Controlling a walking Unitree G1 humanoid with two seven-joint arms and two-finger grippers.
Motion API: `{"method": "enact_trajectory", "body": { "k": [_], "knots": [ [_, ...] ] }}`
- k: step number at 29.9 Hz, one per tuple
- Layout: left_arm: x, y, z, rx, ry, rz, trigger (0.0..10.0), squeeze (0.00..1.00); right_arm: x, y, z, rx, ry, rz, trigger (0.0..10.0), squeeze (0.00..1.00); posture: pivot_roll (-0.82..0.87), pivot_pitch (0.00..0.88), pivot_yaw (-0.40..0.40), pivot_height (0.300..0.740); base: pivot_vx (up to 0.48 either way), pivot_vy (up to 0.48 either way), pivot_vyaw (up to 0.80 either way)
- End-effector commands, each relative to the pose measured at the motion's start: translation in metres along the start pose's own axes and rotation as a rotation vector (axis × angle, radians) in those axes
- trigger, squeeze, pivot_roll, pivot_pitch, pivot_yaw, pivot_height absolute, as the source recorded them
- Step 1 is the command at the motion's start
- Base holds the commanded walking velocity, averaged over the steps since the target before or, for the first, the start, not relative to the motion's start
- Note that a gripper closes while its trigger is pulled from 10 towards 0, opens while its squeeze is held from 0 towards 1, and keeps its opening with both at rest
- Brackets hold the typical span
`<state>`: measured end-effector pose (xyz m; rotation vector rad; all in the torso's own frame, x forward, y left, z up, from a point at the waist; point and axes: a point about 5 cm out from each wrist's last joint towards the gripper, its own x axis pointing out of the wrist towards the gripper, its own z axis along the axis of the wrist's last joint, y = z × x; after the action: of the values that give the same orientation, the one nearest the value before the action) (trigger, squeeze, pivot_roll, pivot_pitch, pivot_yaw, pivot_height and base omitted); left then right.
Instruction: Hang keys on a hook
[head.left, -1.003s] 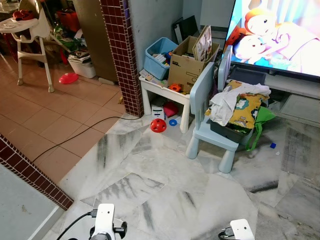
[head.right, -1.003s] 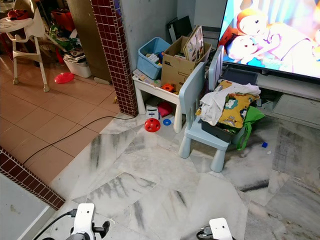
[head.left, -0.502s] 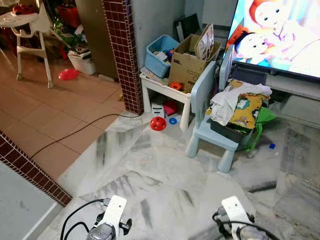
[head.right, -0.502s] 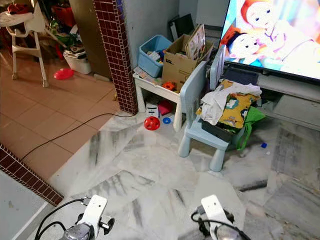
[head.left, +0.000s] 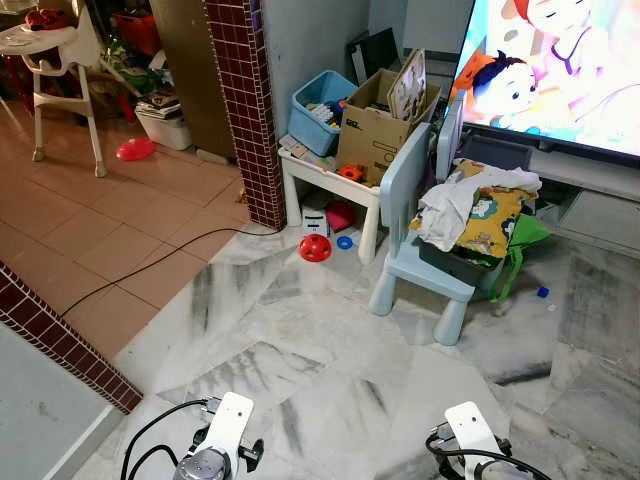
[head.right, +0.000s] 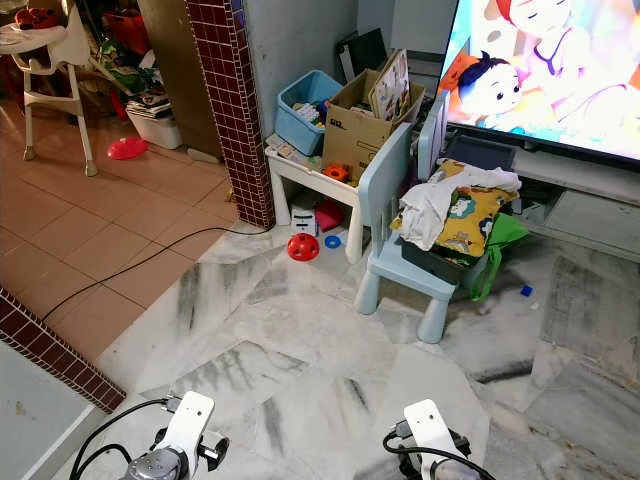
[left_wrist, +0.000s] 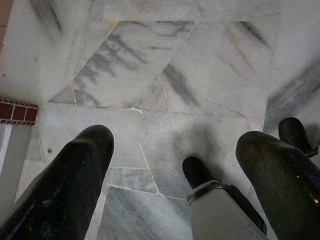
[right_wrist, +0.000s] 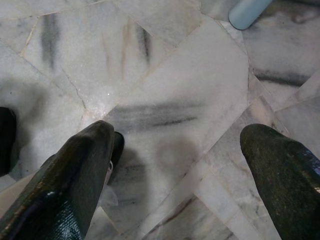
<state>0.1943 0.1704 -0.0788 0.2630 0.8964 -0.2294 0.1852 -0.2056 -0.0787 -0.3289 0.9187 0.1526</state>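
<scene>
Both arms hang low at the bottom of the head views, the left wrist and the right wrist over grey-veined marble floor. In the left wrist view my left gripper is open, with bare marble and my own leg between its black fingers. In the right wrist view my right gripper is open too, its fingers wide apart above the marble, nothing held.
Ahead stand a pale blue child's chair piled with clothes, a white low table with a cardboard box and blue bin, a red ball, a television, a brick pillar. A black cable crosses the floor left; a brick-edged ledge is near left.
The head camera has shifted slightly and both wrists now show more at the bottom. The television picture has changed. Nothing in the room has moved.
</scene>
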Motion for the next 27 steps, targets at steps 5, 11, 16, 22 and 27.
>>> {"method": "enact_trajectory", "body": {
  "k": [5, 11, 16, 22, 27],
  "knots": [
    [0.001, 0.001, 0.006, -0.064, -0.025, 0.004, 10.0, 0.00, 0.001, -0.004, 0.009, 0.073, -0.043, -0.023, 10.0, 0.00, -0.06, 0.000, 0.011, 0.740, 0.000, 0.000, 0.00],
    [0.003, 0.007, 0.037, -0.248, -0.181, -0.018, 10.0, 0.00, 0.004, -0.010, 0.038, 0.264, -0.191, -0.029, 10.0, 0.00, -0.05, 0.000, 0.010, 0.740, 0.000, 0.000, 0.00],
    [0.003, 0.018, 0.066, -0.366, -0.310, -0.032, 10.0, 0.00, 0.004, -0.016, 0.067, 0.396, -0.329, -0.022, 10.0, 0.00, -0.05, 0.000, 0.010, 0.740, 0.000, 0.000, 0.00],
    [-0.007, 0.045, 0.134, -0.369, -0.565, -0.005, 10.0, 0.00, -0.008, -0.043, 0.140, 0.491, -0.634, -0.045, 10.0, 0.00, -0.06, 0.000, 0.020, 0.740, 0.000, 0.000, 0.00],
    [-0.018, 0.055, 0.165, -0.428, -0.710, 0.004, 10.0, 0.00, -0.022, -0.057, 0.171, 0.497, -0.807, -0.069, 10.0, 0.00, -0.06, 0.000, 0.020, 0.740, 0.000, 0.000, 0.00]
  ]
}}
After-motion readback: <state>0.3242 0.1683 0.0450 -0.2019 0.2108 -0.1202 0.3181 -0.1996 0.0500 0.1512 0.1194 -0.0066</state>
